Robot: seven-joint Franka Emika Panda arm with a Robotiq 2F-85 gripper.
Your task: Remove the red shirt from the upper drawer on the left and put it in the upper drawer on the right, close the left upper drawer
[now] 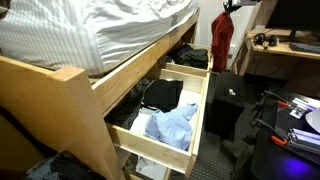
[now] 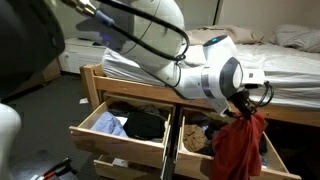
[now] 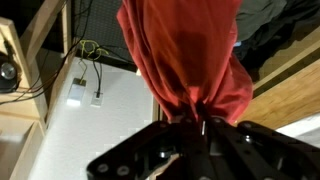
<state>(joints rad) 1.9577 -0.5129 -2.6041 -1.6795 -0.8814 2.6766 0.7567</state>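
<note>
Position of load relative to pincer, taken left to right across the view facing the drawer fronts.

Well off to the left of the pincer point(image 2: 243, 107), and lower than it, the left upper drawer point(image 2: 115, 143) is standing pulled out. It is holding a light-blue garment point(image 2: 108, 125) and a black garment point(image 2: 147, 124), and no red item. Nearer, below the pincer and slightly to its left, the right upper drawer point(image 2: 188, 160) is also standing open, with dark clothes point(image 2: 196, 136) lying in it.

Pincer is clamping fully shut on a gathered bunch at the top of the red shirt point(image 2: 240, 148). Wrist view is confirming this: the red shirt point(image 3: 185, 60) is narrowing into a tight knot at the closed jaws and fanning out away from them. Shirt is hanging free directly beneath the pincer, long axis vertical, and is not visibly resting on anything.

Deciding relation: the lower hem is hanging at about the level of the right upper drawer's front board. In an exterior view the red shirt point(image 1: 221, 40) is appearing to hang just outside that board rather than over the opening, but the pictures are not settling this.

Judgement: the drop is calling for the pincer to be carried toward the bed point(image 2: 290, 50), over the drawer's cavity, before release. A release from here is risking the shirt draping over the front board or slipping down outside it. Left upper drawer is not yet closed.
</note>
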